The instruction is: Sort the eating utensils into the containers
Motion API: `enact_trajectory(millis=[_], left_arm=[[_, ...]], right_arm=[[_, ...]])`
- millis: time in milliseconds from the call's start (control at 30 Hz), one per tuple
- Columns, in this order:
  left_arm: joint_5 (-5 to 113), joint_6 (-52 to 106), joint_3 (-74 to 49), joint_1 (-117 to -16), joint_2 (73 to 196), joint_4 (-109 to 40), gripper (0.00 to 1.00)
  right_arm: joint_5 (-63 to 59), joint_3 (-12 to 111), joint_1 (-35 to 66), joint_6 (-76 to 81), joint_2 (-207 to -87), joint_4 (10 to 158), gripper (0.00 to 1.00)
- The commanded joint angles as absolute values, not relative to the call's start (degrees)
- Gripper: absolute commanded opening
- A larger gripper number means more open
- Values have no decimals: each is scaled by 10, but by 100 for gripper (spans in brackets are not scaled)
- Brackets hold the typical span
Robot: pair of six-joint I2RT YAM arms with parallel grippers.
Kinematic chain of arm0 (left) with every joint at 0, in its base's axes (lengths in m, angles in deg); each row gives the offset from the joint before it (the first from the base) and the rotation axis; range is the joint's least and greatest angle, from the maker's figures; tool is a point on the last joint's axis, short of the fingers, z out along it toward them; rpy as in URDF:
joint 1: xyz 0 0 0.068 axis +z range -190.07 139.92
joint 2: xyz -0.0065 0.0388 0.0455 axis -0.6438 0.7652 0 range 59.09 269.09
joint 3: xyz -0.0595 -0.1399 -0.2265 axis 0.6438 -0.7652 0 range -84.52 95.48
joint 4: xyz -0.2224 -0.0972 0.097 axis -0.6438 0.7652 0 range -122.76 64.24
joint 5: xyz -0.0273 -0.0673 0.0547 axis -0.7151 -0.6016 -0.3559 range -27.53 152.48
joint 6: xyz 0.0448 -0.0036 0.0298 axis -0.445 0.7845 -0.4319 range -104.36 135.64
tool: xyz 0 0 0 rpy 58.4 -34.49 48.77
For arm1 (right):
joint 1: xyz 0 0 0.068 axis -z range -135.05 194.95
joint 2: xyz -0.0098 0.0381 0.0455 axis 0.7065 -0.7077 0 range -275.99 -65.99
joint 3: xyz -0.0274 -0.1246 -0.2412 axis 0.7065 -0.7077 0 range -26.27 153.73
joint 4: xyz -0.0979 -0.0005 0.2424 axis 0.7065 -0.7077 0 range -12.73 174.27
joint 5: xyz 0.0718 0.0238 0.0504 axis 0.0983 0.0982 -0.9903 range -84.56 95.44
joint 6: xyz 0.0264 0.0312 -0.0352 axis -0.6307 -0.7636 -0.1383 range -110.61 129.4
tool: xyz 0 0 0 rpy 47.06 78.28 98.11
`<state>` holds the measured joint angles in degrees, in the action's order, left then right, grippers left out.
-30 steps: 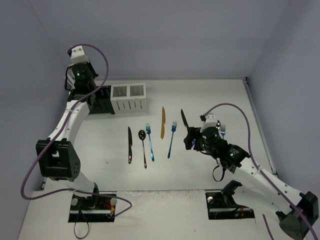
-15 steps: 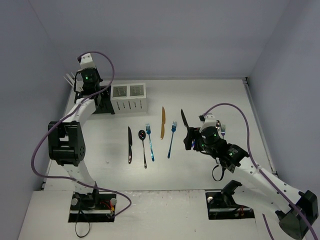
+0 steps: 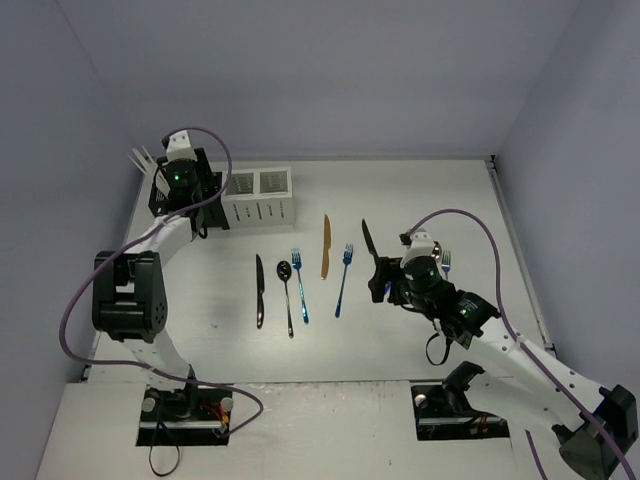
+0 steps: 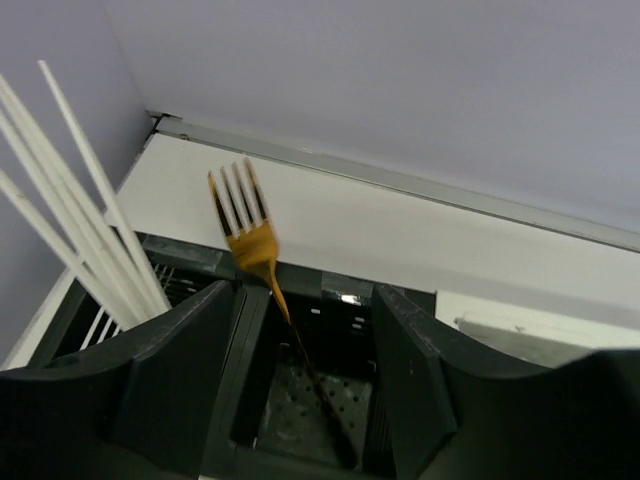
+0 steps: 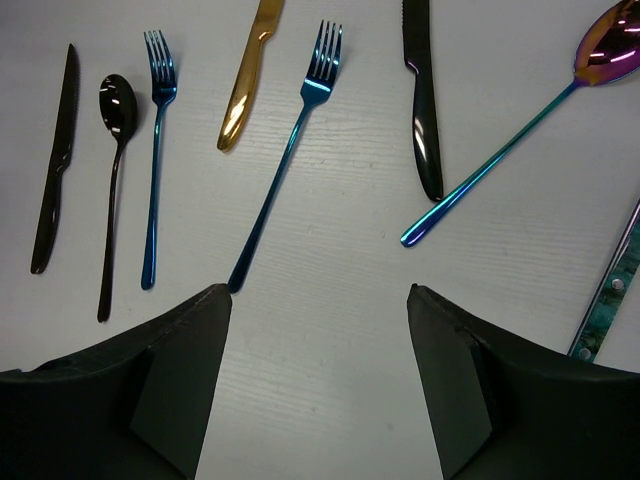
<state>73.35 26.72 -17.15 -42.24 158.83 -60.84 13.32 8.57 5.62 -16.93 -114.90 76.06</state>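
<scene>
Releasing the gold fork [image 4: 248, 238] tines-up into the black caddy [image 4: 175, 250] at far left, beside the chopsticks [image 4: 90, 220], the left gripper [image 4: 305, 330] stands spread clear of it, while the right gripper [image 5: 315, 300], likewise spread, should next descend onto the nearest blue fork [image 5: 285, 170].

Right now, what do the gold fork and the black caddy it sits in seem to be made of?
Gold fork: probably metal with a polished gold coating, judging by bright glints. Black caddy: likely matte plastic or coated metal; dull sheen, perforated floor.

No text, label, brand, number or sign can be read anywhere.
</scene>
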Motion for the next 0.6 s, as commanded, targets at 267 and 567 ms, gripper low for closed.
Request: enact_trajectory(millis=[267,567], left_arm=[[789,419,-132,-619,1338,-243,56],[742,561,-125,-779,1440,-54,56]], right_arm=[[140,97,59,-182,-1134,780,68],[134,97,59,-197,-1124,775,68]])
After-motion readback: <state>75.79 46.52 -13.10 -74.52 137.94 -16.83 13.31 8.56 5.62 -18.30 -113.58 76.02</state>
